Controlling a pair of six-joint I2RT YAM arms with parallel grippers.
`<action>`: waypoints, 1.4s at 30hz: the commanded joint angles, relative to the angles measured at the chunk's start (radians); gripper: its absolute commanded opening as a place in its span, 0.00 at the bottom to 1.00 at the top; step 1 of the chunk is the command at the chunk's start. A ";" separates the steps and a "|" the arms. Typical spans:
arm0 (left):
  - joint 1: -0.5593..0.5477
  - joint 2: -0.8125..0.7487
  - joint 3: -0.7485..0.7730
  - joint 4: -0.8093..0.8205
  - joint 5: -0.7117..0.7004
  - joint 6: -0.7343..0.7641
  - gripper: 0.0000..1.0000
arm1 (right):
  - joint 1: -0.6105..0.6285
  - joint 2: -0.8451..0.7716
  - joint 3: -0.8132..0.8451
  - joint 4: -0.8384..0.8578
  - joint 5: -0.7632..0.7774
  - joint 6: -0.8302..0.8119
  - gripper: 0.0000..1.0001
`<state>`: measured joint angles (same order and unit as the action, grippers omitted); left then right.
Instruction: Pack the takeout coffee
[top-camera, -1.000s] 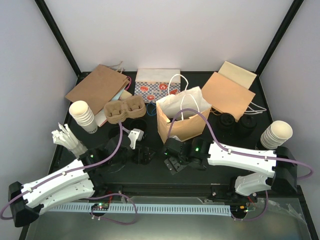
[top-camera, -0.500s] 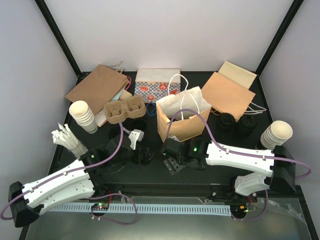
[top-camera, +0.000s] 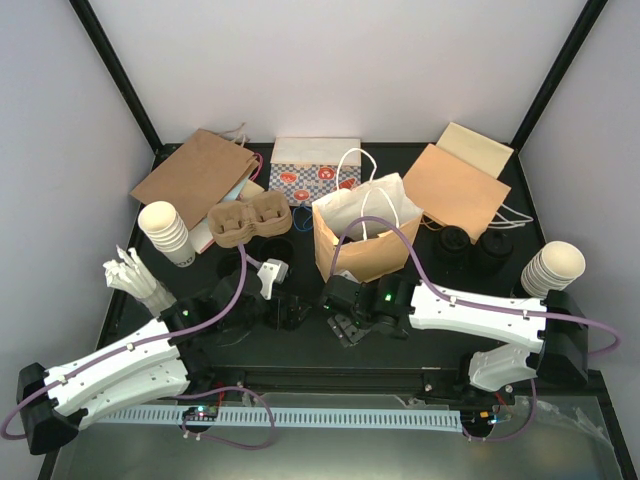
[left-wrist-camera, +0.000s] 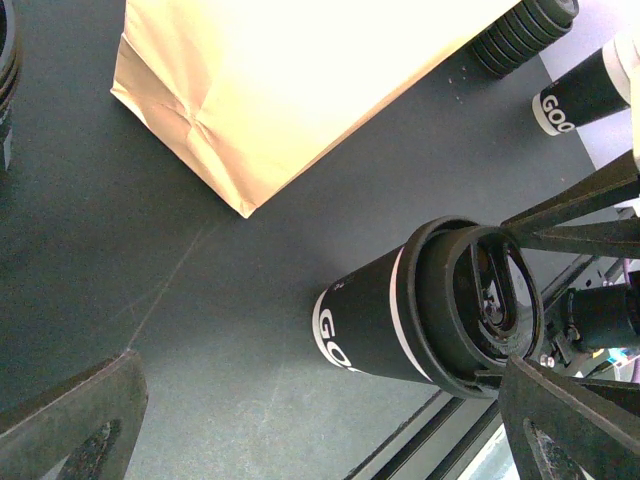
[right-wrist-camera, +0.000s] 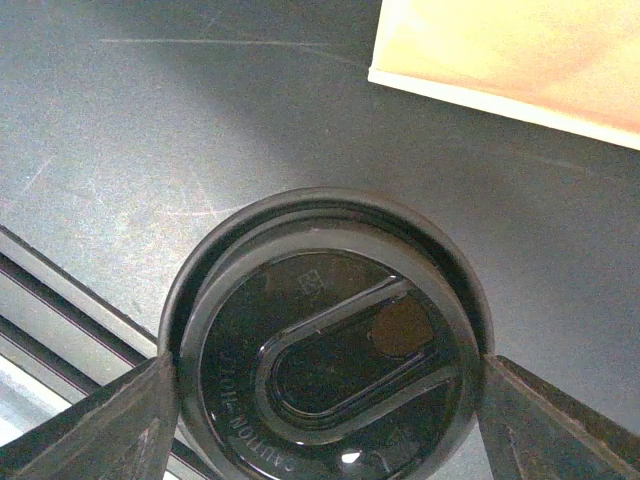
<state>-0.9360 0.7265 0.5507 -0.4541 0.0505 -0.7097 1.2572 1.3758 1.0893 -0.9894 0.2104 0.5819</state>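
Note:
A takeout coffee cup (right-wrist-camera: 325, 340), black with a black lid, stands upright on the dark table in front of the open brown paper bag (top-camera: 365, 240). My right gripper (right-wrist-camera: 325, 430) reaches over it, and its fingers (right-wrist-camera: 100, 430) touch the lid rim on both sides. The same cup (left-wrist-camera: 430, 310) shows in the left wrist view, just right of my left gripper (left-wrist-camera: 320, 430). The left gripper (top-camera: 285, 308) is wide open and holds nothing. In the top view the right gripper (top-camera: 345, 320) covers the cup. Another black cup (left-wrist-camera: 585, 95) stands further back.
A brown pulp carrier (top-camera: 248, 220) lies at the back left beside a stack of cream cups (top-camera: 165, 232). A second cup stack (top-camera: 552, 268) stands at the right. Flat brown bags (top-camera: 195, 175) (top-camera: 455, 185) and a patterned box (top-camera: 315, 175) line the back. A ribbed black stack (left-wrist-camera: 525, 30) stands beyond the bag.
My right gripper's fingers have drawn inward around the cup and the arm has shifted slightly left. The left arm has stayed still.

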 joint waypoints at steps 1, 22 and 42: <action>0.007 0.002 -0.001 0.030 0.019 -0.005 0.99 | 0.009 0.010 0.029 -0.010 0.025 0.000 0.82; 0.009 0.002 -0.008 0.033 0.023 -0.001 0.99 | 0.010 0.052 0.017 -0.002 0.017 -0.002 0.81; 0.012 0.014 0.005 0.034 0.025 0.010 0.99 | 0.010 -0.005 0.050 -0.024 0.053 0.002 0.77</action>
<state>-0.9333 0.7292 0.5446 -0.4461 0.0551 -0.7094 1.2621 1.4117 1.1091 -0.9932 0.2249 0.5816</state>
